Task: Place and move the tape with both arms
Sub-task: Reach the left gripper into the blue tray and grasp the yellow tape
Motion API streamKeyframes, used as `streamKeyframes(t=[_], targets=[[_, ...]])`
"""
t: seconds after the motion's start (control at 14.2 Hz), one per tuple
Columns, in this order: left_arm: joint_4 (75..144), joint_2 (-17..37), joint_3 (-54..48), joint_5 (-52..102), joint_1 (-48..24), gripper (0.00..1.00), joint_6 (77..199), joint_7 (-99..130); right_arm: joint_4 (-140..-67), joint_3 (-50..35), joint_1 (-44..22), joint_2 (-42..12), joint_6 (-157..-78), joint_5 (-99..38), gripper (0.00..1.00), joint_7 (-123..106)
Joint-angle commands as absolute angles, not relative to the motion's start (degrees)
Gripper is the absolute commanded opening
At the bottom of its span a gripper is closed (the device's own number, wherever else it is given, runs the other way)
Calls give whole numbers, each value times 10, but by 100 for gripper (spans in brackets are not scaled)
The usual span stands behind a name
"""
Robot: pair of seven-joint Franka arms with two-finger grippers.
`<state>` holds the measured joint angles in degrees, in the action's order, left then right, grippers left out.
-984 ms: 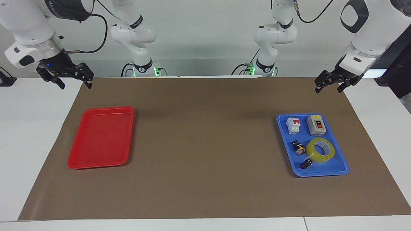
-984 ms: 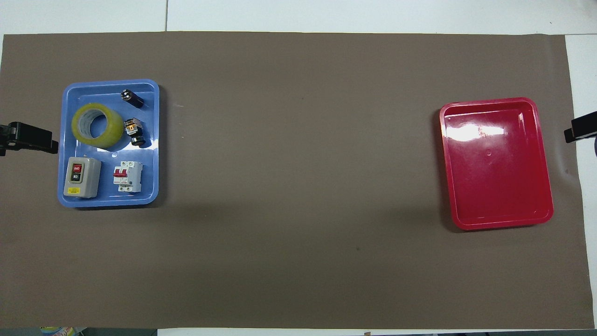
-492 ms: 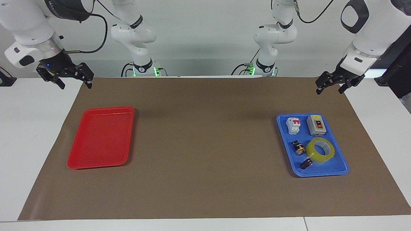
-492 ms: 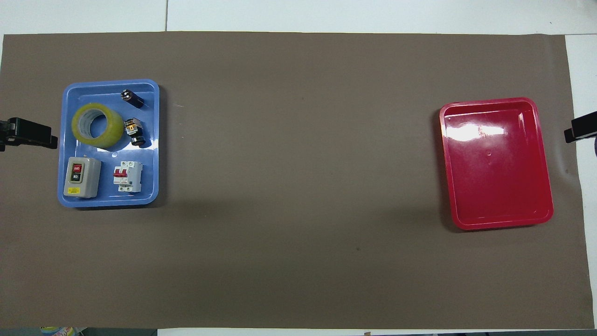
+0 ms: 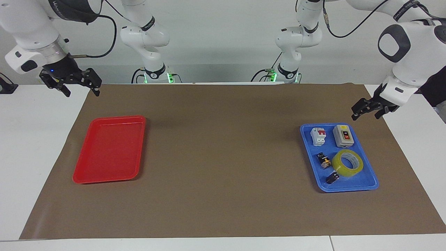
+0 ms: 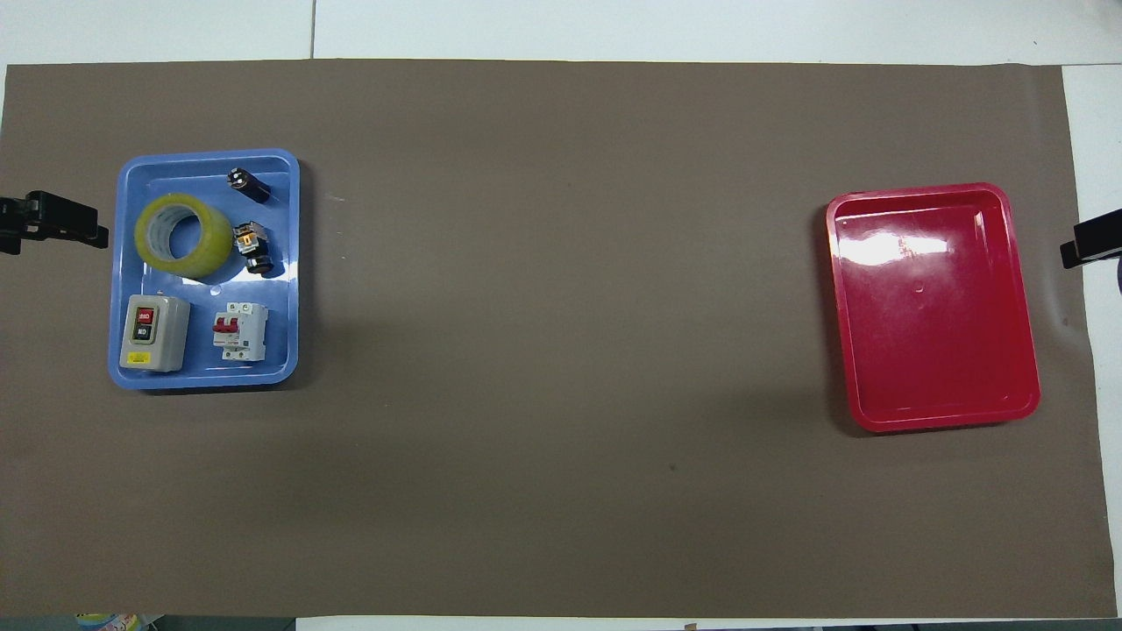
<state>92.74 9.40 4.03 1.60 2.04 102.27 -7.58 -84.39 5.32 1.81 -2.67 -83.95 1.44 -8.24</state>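
The tape (image 5: pixel 347 163), a translucent yellow roll with a white core, lies flat in the blue tray (image 5: pixel 348 188) at the left arm's end of the table. It also shows in the overhead view (image 6: pixel 183 236). My left gripper (image 5: pixel 365 116) is open and empty. It hangs in the air over the brown mat, beside the tray's corner nearest the robots. Only its tip shows in the overhead view (image 6: pixel 61 230). My right gripper (image 5: pixel 82 93) is open and empty, and it waits above the mat's corner at the right arm's end.
The blue tray also holds a grey switch box (image 5: pixel 343 136), a white circuit breaker (image 5: pixel 318 136) and two small black-yellow parts (image 5: pixel 324 160). An empty red tray (image 5: pixel 83 179) lies at the right arm's end. Two smaller white arms with green-lit bases (image 5: pixel 156 75) stand at the table's edge.
My left gripper has come down and moved toward the blue tray, still open. The right arm and the tape have not moved.
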Motion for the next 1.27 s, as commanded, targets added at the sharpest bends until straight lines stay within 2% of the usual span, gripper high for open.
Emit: streamKeyframes(t=[0.0, 0.56, 0.7, 0.91, 1.2], targets=[[908, 150, 39, 30, 34, 100, 1068, -99, -849, 51, 21, -21, -846, 10, 100, -81], [1012, 201, 39, 33, 56, 100, 1266, -112, -849, 51, 21, -21, -845, 10, 100, -81], [1017, 217, 38, 33, 56, 95, 1279, -111, -849, 51, 21, -21, -844, 10, 100, -82], [1021, 235, 38, 33, 57, 92, 1306, -105, -849, 51, 21, -21, -844, 10, 100, -82], [1048, 239, 38, 33, 54, 86, 1348, -86, -849, 51, 22, -21, -844, 10, 100, -82]])
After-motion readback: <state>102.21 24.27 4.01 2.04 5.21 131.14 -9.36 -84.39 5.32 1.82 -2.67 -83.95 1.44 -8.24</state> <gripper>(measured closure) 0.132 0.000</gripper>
